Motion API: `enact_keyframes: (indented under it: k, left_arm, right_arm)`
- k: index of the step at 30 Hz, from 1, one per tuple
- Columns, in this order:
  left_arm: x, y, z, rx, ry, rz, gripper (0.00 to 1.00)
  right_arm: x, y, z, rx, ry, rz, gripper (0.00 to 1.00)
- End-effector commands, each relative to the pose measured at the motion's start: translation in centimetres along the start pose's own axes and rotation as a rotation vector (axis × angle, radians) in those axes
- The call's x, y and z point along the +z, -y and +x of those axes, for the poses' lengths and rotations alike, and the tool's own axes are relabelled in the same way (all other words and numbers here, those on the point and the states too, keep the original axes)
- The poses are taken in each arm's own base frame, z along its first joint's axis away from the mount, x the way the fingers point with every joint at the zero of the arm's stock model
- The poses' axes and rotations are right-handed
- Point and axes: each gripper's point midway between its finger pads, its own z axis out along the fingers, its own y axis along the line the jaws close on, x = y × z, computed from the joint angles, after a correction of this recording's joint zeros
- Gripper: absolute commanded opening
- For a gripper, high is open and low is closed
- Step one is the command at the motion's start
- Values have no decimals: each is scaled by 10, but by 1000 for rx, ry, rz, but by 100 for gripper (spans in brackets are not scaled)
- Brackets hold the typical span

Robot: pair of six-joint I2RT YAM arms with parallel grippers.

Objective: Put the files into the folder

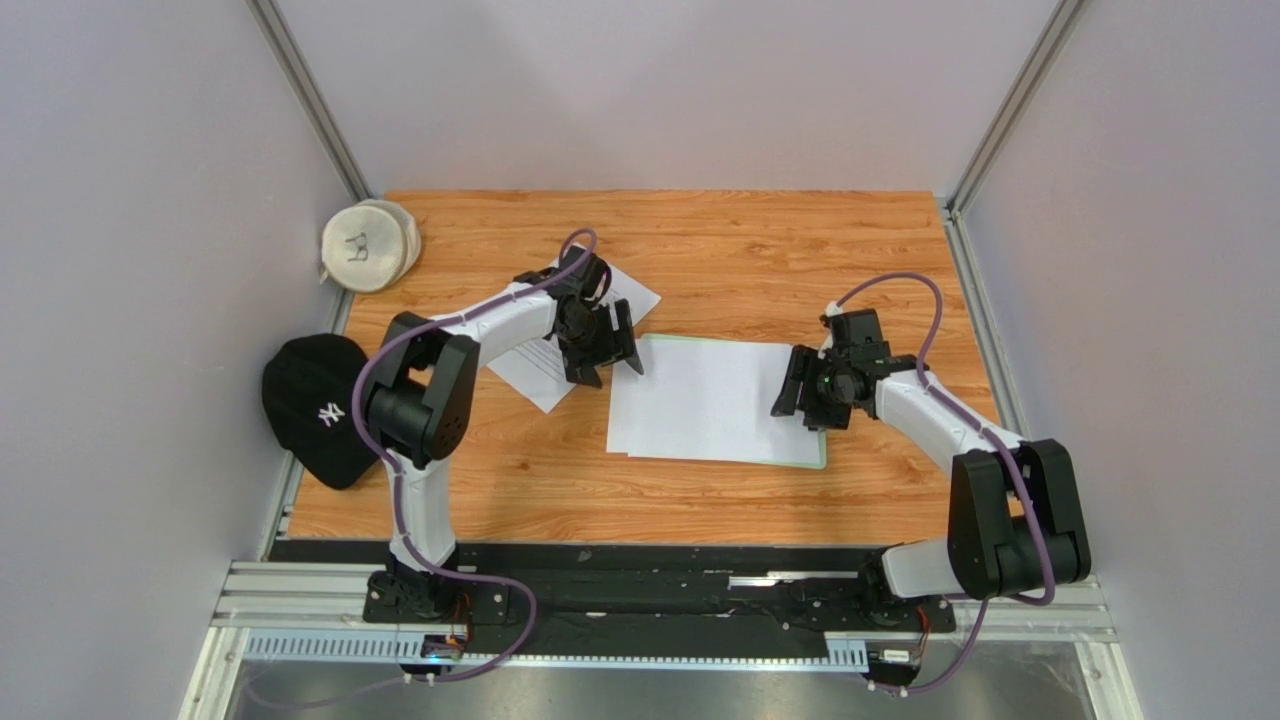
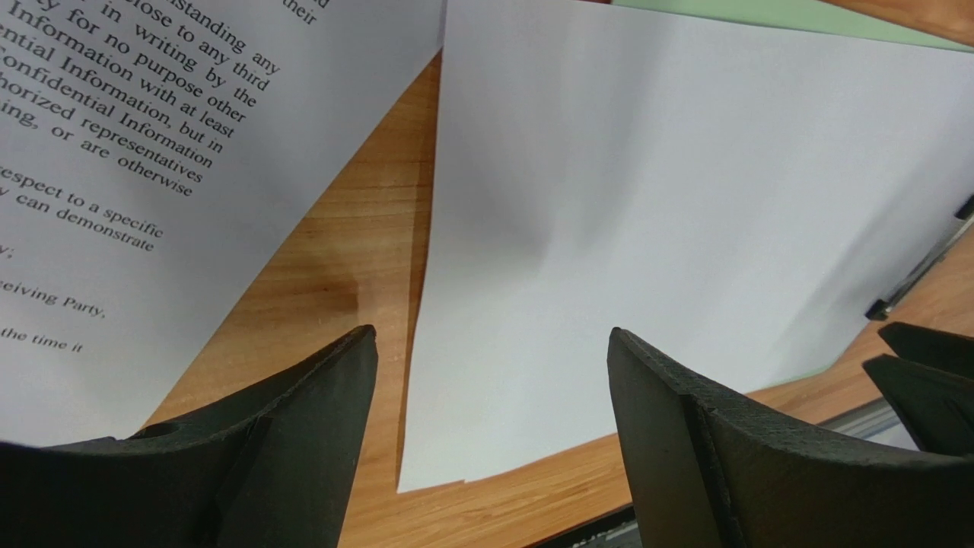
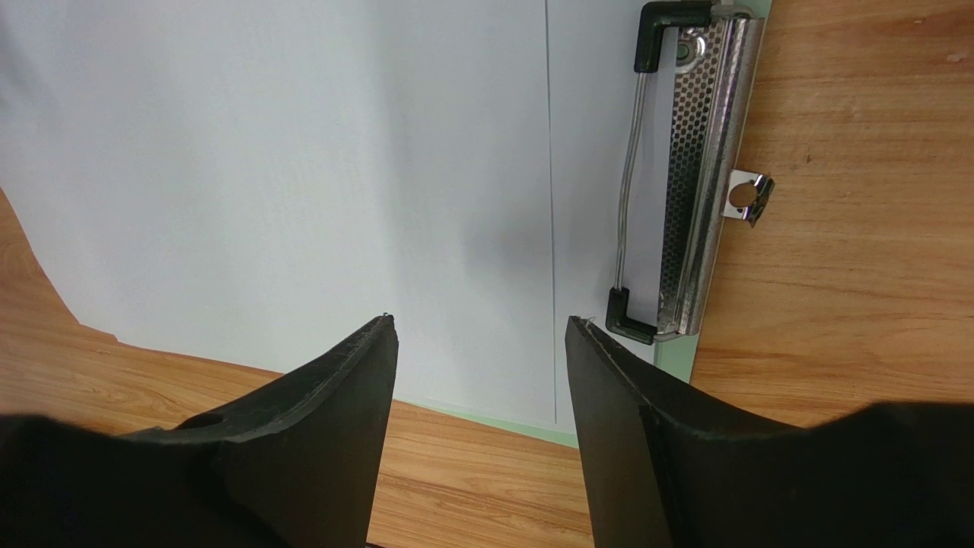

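The pale green folder [image 1: 821,459] lies mid-table with white sheets [image 1: 699,402] stacked on it, blank side up. More files [image 1: 529,371], printed with black text, lie to its left, partly under the left arm. My left gripper [image 1: 609,360] hovers open over the stack's left edge with nothing between its fingers. In the left wrist view [image 2: 492,337] the printed sheet [image 2: 114,171] and the blank sheet [image 2: 663,206] meet at the top. My right gripper [image 1: 796,393] stands open by the folder's right end. In the right wrist view [image 3: 480,323] the metal clip [image 3: 686,171] is on the sheets [image 3: 286,171].
A white cloth cap [image 1: 368,245] sits at the back left corner. A black cap [image 1: 319,405] lies at the table's left edge. Grey walls close in the table on three sides. Bare wood shows near the front edge [image 1: 601,503].
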Motion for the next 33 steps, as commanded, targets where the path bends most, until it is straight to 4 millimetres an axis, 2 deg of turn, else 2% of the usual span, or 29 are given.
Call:
enact_keyframes:
  k: [1,5,13,25,33]
  left_arm:
    - [10,-3,-5,37,-5,-31,82]
    - [15,-4,-5,38,-8,-36,82]
    - [24,12,8,53,-38,-5,81]
    - [21,28,8,71,-33,23,80]
    - [25,33,9,84,-45,35,80]
  right_arm:
    - [-1,1,-6,-27,25,10,60]
    - [-1,2,-6,-28,24,19,61]
    - [-2,10,-4,-15,33,53,62]
    - [-19,18,-29,-6,98,136,64]
    - [-11,15,-38,-12,94,128,64]
